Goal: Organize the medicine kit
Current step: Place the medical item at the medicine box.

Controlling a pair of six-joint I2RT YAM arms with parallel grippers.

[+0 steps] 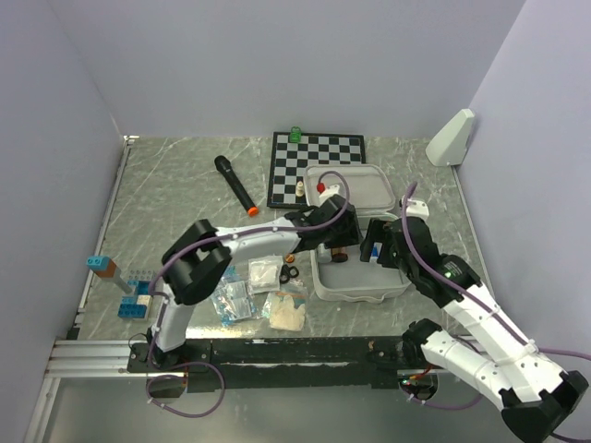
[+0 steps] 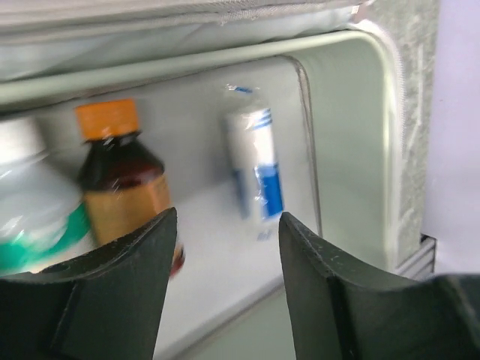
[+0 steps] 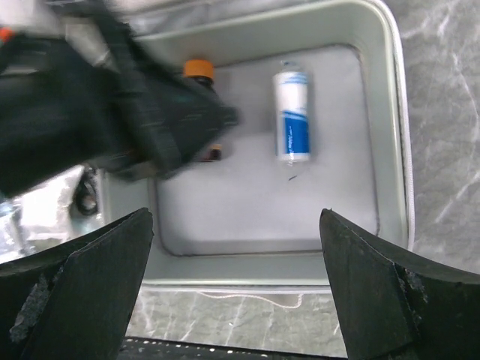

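While the medicine kit (image 1: 360, 293) is lying open on the bench (image 1: 185, 185), the left end effector (image 2: 225, 225) is gaping empty inside it, a brown bottle (image 2: 120, 187) lying just beside; the right end effector (image 3: 236, 225) is hovering open above.

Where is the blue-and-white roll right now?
The blue-and-white roll lies inside the medicine kit, just right of the orange-capped bottle in the right wrist view.

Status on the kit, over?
Left claw open, empty, at the brown bottle inside the medicine kit. Right claw open, empty, above it. Loose packets lie outside, left of the kit.
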